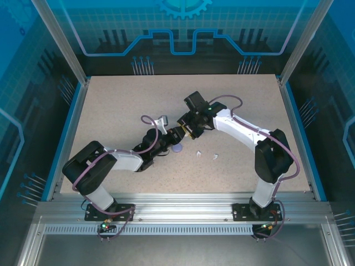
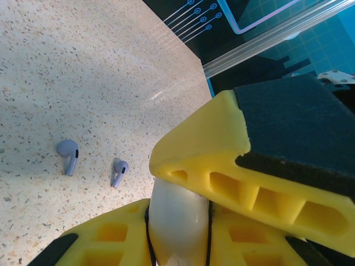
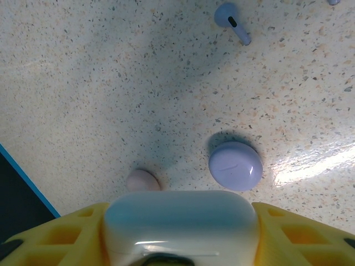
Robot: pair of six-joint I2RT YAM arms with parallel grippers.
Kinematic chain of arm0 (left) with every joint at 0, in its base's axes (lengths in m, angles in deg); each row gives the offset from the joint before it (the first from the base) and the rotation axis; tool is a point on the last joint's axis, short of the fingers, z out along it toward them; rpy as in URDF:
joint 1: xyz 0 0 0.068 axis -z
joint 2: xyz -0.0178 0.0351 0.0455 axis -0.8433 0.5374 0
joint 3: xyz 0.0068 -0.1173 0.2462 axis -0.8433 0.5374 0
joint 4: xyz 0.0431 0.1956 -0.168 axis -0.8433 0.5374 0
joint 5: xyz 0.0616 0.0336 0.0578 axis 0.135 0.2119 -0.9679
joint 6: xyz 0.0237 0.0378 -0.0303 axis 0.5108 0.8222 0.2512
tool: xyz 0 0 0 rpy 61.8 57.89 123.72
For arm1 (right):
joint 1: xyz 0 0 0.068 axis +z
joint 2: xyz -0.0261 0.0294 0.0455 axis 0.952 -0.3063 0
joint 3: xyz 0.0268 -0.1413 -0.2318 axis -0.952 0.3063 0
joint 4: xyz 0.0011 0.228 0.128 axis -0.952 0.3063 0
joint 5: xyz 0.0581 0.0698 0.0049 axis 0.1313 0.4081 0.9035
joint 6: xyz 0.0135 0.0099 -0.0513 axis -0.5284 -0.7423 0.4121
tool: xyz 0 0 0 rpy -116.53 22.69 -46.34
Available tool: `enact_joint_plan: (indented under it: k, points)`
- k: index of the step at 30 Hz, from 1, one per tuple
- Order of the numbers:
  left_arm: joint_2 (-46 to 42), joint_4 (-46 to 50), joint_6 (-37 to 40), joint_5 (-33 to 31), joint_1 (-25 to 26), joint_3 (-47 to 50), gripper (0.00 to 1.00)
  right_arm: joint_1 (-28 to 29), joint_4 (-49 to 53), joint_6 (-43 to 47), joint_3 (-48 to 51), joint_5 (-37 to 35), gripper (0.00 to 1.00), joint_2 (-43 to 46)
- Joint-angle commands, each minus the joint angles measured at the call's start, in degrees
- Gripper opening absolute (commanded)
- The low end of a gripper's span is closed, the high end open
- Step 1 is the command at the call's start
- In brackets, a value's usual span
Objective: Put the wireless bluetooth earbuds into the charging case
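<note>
My right gripper is shut on the white charging case, held above the table with a yellow finger on each side. My left gripper meets it from the left and is shut on a narrow white part of that case. One right-gripper finger crosses over it. In the top view the two grippers, left and right, touch at mid-table. Two pale purple earbuds lie loose on the table to the right. One of these earbuds lies beyond the case.
A closed purple case sits on the table just below the grippers. A small pink rounded thing is half hidden behind the white case. The blue table edge and a metal rail run along the right side.
</note>
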Motion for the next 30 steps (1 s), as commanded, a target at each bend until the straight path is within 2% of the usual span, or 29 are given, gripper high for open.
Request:
enact_joint_plan:
  k: [1, 8, 9, 10, 14, 16, 19, 22, 27, 30]
  points:
    - [0.86, -2.01, 1.24, -0.38, 1.49, -1.47, 0.18, 0.21, 0.06, -0.71, 0.62, 1.49, 0.47, 1.39]
    - [1.21, -1.91, 0.74, -0.56, 1.66, -1.46, 0.00, -0.12, -0.59, -0.84, 0.88, 1.80, 0.47, 1.25]
    - [1.22, -1.84, 0.72, -0.53, 1.71, -1.46, 0.00, -0.25, -0.85, -0.79, 0.84, 2.01, 0.47, 1.23]
    - [1.13, -1.67, 0.59, -0.40, 1.70, -1.46, 0.00, -0.45, -1.35, -0.66, 0.88, 2.24, 0.50, 1.27]
    - [-0.06, 0.38, 0.36, 0.77, 1.66, -1.67, 0.00, -2.80, -3.85, 3.70, -0.63, 2.93, 0.76, 2.44]
    - [-1.70, 2.71, 1.39, 2.47, 1.45, -2.05, 0.00, -4.45, -3.15, 7.77, -1.35, 1.83, 0.82, 4.74]
    - [-5.11, 7.76, 3.72, 6.50, 0.50, -2.81, 0.00, -7.43, -2.65, 14.66, 1.49, -0.20, 0.87, 10.49]
    - [-8.08, 12.24, 6.35, 13.38, -1.78, -4.03, 0.00, -10.93, -8.54, 22.26, 10.00, 0.93, 0.88, 18.15]
    - [-11.55, 18.40, 10.65, 25.97, -7.51, -6.62, 0.00, -15.58, -26.25, 36.67, 26.53, 11.43, 0.88, 29.83]
    - [-12.15, 19.97, 11.31, 32.78, -10.42, -8.25, 0.00, -15.64, -31.51, 44.55, 32.54, 15.44, 0.88, 34.95]
